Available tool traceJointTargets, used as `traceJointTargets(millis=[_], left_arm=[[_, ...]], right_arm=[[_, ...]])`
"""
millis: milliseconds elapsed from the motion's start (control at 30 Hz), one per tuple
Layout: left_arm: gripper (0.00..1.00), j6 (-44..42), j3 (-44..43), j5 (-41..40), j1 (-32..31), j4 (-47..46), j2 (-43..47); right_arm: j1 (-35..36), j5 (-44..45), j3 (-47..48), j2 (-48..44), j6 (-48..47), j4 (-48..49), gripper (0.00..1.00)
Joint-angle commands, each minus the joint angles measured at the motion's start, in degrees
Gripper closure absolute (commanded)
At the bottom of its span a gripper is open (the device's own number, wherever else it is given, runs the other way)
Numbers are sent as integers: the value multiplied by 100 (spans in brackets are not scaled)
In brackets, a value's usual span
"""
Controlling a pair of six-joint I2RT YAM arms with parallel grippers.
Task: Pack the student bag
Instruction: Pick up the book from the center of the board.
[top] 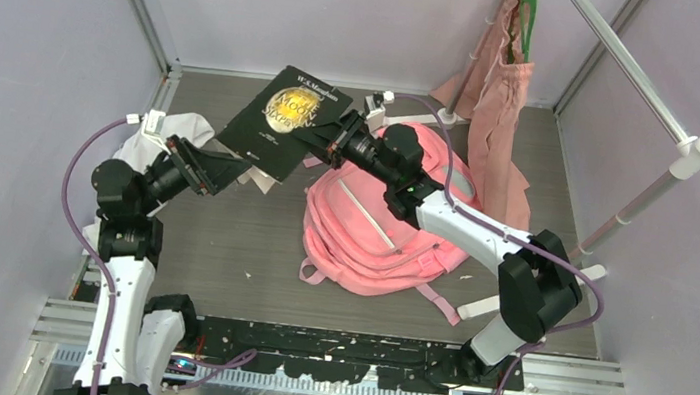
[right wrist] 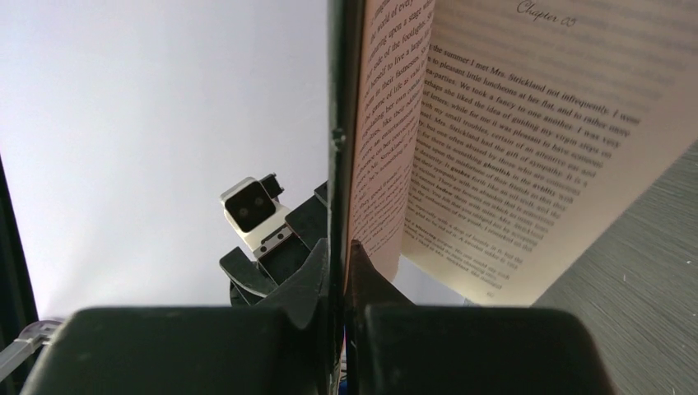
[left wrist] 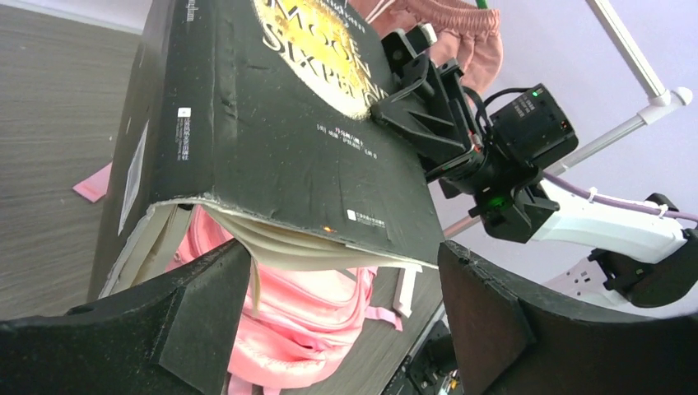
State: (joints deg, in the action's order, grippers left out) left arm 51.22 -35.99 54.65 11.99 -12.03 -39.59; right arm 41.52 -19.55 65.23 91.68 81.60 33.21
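Top external: right hand (top: 318,140) pinches one edge of a black book (top: 280,118), which is tilted above the surface (top: 220,242). The cover reads "W.S. Maugham", "MOON", "SIXPENCE". Left hand (top: 207,165) is spread at the book's opposite lower corner. The student bag (top: 371,235) lies flat on the surface, below the right hand and to the right of the left hand.

Left wrist: fingers (left wrist: 206,313) are wide apart just under the book's lower edge, where pages sag. Gold "SIXPE…" is legible. The pink bag lies beyond, beneath the book.

Right wrist: fingers (right wrist: 370,280) are pressed together on the cover. Pages hang open, with "Chapter" and "Mrs. Strickland" readable.
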Motion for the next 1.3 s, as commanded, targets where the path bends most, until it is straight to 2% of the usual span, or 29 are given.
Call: traceJointTargets(millis=[0,100,167,333,433,867,1100,1267], left_arm=[[16,480,143,-205,-15,-1040,40],[16,402,70,-499,-20,-924,42],[15,196,-105,-673,-15,-369,-8],[14,-958,-778,-1182,-18,1547,-66],[14,-1208,-839,-1306,-16,1873,-60],[13,-1146,-590,-1577,-20,1667,-84],[13,-60,194,-1169,-21,-546,-507],[13,68,201,-962,-20,-1002,-626]], right_arm=[[-60,-176,200,-119,168,1263,99],[-81,-238,203,-109,181,1267,99],[-106,-262,194,-95,213,1307,99],[-170,-315,131,-90,302,1428,99],[-193,-364,131,-72,367,1506,99],[-205,-417,161,-14,381,1564,99],[-198,-479,199,120,580,1794,99],[-205,-489,230,132,561,1739,99]])
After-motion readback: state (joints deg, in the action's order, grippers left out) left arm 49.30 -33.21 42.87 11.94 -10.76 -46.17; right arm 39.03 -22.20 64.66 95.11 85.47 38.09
